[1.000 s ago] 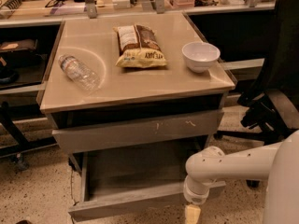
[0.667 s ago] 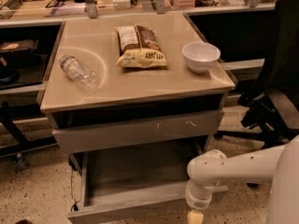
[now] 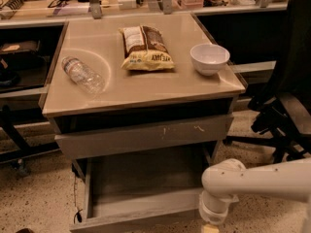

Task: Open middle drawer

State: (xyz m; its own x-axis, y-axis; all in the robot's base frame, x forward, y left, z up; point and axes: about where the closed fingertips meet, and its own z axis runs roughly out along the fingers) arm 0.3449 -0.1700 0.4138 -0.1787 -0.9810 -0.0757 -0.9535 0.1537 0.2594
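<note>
The middle drawer [image 3: 141,181] stands pulled out toward me below the scratched front [image 3: 146,136]. Its grey tray-like inside is bare, and its plain front [image 3: 131,221] lies near the bottom edge of the view. My gripper [image 3: 209,227] hangs from the white arm [image 3: 252,181] at the bottom right. It is at the right end of the drawer's front and mostly cut off by the frame edge.
On the cabinet's beige top [image 3: 146,89] lie a plastic bottle [image 3: 83,75], a snack bag [image 3: 145,47] and a white bowl [image 3: 209,58]. A black office chair [image 3: 286,101] stands at the right. Desks with clutter run along the back.
The middle drawer has slid a little further out toward me. The arm's wrist and gripper have moved slightly toward me with its front.
</note>
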